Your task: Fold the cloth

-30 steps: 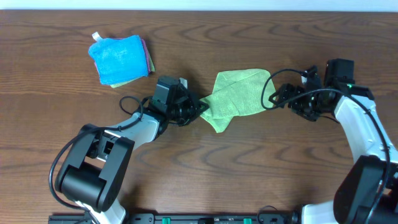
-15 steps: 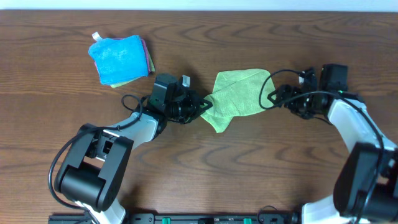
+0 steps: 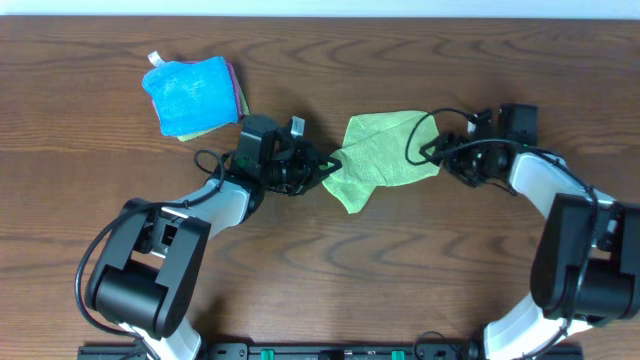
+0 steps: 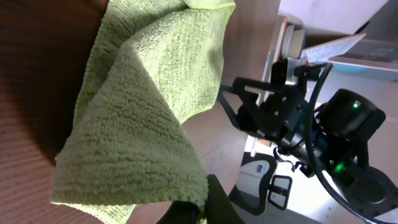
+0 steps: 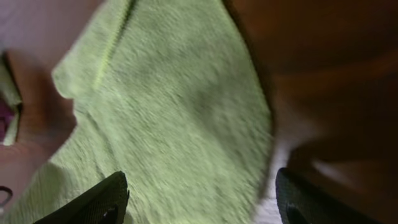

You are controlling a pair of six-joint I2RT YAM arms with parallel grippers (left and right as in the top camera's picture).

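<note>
Pinching the cloth (image 3: pixel 385 152) by its nearest corner is the left gripper (image 3: pixel 324 168).

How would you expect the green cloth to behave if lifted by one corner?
Probably floppy: the green cloth lies rumpled and folded over itself. Its nubby pile should resist slipping in the left gripper, which pinches one corner.

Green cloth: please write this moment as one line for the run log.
green cloth: rumpled, fold not done | left gripper: shut on cloth corner | right gripper: open at opposite edge
</note>
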